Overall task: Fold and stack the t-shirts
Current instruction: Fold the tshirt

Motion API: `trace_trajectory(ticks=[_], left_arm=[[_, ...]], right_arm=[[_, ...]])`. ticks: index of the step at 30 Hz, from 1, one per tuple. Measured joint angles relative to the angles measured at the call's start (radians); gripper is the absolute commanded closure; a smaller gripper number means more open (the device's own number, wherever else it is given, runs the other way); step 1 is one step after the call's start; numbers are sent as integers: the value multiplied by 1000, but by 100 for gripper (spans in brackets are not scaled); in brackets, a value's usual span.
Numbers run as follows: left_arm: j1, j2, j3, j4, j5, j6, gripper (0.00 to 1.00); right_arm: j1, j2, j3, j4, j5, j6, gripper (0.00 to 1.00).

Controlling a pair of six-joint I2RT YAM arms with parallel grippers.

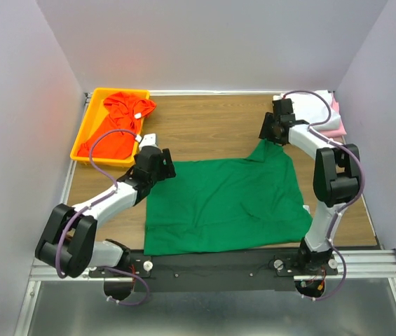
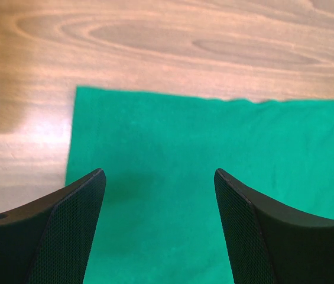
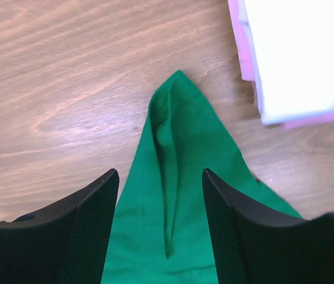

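Mostly flat, the dark green t-shirt [image 1: 226, 203] is spread over the middle and near part of the wooden bench [image 1: 205, 126], its near edge reaching the rail where the arms are bolted. Its far right corner rises out of the square outline into a narrow, creased peak that points toward the far right of the bench. The right claw [image 1: 268, 133] sits directly over that peak. In the right wrist view the right claw [image 3: 161, 174] has its two dark fingers [image 3: 90, 225] spread, and the green point [image 3: 178, 118] runs up between them, with a fold line down its middle. I cannot tell whether either finger touches the cloth. The left claw [image 1: 162, 168] is at the shirt's far left corner. Seen from the left wrist, the left claw [image 2: 158, 174] is spread wide with nothing pinched, and the green cloth [image 2: 214, 136] lies flat below it, the corner's left and far edges showing against bare wood. Just right of the green peak, in the far right corner of the bench, the white t-shirt [image 3: 302, 53] lies folded on top of the pink t-shirt [image 3: 320, 116], whose edge shows beneath it. Both are apart from the green cloth. Well apart at the far left, the orange-red t-shirt [image 1: 117, 126] lies crumpled inside the yellow tray [image 1: 85, 136], its white neck tag [image 1: 139, 115] showing.
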Motion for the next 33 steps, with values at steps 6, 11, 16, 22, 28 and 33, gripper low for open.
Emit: trace_trajectory(ticks=[6, 11, 16, 22, 28, 33], left_arm=[[46, 31, 20, 20, 23, 39, 18], [63, 38, 21, 21, 34, 57, 18], [71, 38, 21, 25, 39, 68, 18], [80, 38, 21, 28, 45, 75, 18], [90, 39, 21, 28, 46, 80, 18], [97, 57, 30, 28, 46, 87, 18]], right_arm=[[-11, 85, 21, 13, -42, -17, 39], [-16, 127, 41, 25, -66, -29, 43], [-17, 140, 53, 40, -73, -43, 50], [-18, 152, 61, 49, -78, -60, 67], [-18, 152, 61, 51, -82, -68, 71], [-18, 150, 60, 53, -81, -68, 83]])
